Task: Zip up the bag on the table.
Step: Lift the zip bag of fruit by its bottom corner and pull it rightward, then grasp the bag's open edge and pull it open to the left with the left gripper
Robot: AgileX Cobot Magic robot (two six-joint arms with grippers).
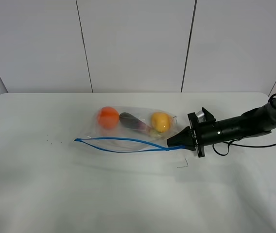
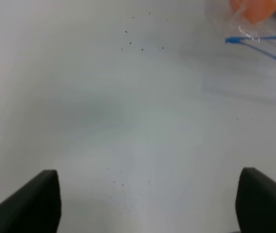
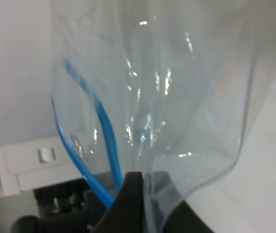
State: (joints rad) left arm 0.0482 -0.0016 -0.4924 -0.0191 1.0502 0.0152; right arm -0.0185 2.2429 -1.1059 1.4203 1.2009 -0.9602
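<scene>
One bag (image 1: 128,133) holds three fruits (image 1: 108,117); right gripper (image 1: 169,143) pinches its corner.

clear bag (image 1: 128,133) of fruit, blue zipper gaping, on white table (image 1: 55,189)

Looks like a robot lab cell: plain white table (image 1: 128,199), white panelled wall (image 1: 133,43) behind, black robot arm (image 1: 247,122) with cables.
</scene>
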